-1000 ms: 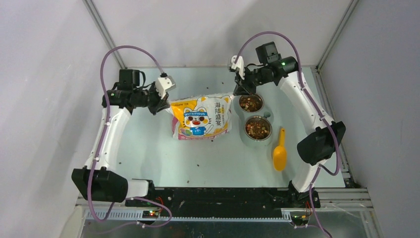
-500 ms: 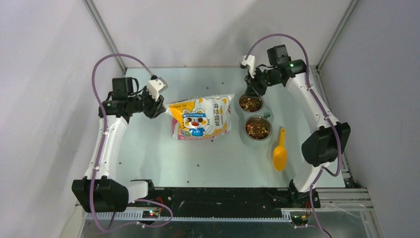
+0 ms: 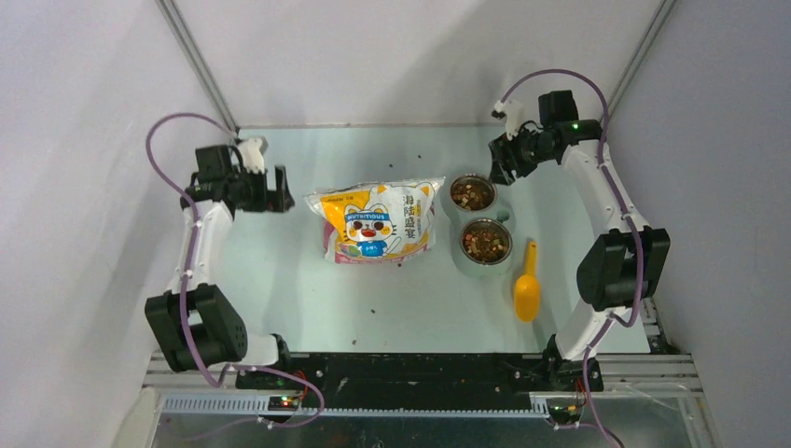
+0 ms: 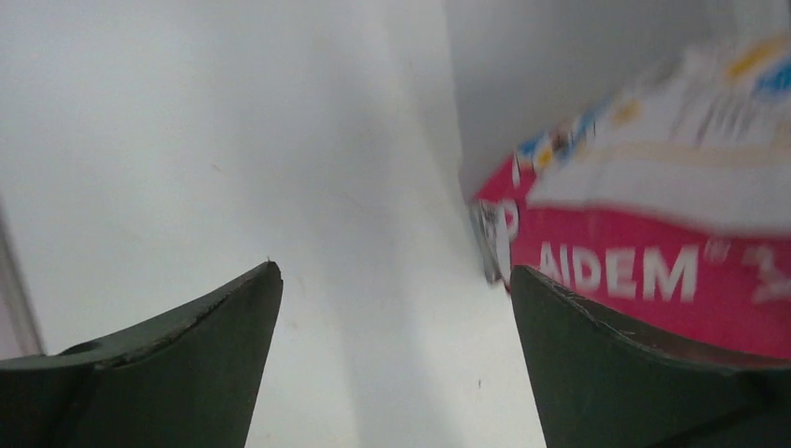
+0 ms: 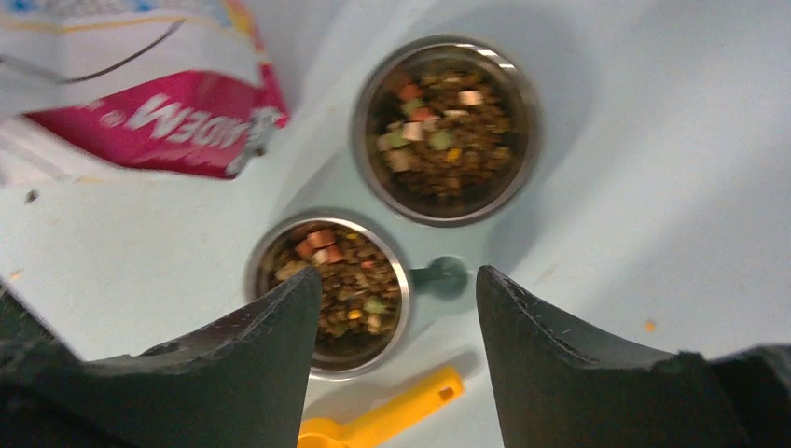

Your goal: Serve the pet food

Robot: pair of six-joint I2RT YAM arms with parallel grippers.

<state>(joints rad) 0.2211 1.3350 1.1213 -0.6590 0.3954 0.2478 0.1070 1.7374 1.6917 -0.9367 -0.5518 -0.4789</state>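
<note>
1. The kibble [image 3: 472, 194] is in two steel bowls [image 5: 532, 103] that sit close together, one behind the other, right of centre on the surface [image 3: 280, 280]. Both look pretty full, mostly brown with some reddish and pale bits mixed in.
2. A few stray pellets lie loose around the middle of the surface and near the far edge.
3. The bag [image 3: 381, 221] lies flat mid-surface, cat print up, just left of the bowls.
4. The yellow scoop [image 3: 527, 291] lies beside the nearer bowl, on the side toward the right edge, with nothing touching it.
5. The left fingers [image 3: 279, 191] are spread wide and holding nothing. They're off the bag's left end, toward the far-left corner.
6. The right fingers [image 3: 499, 170] are also wide apart and empty, up above the surface just beyond the far bowl, looking down on both bowls.
</note>
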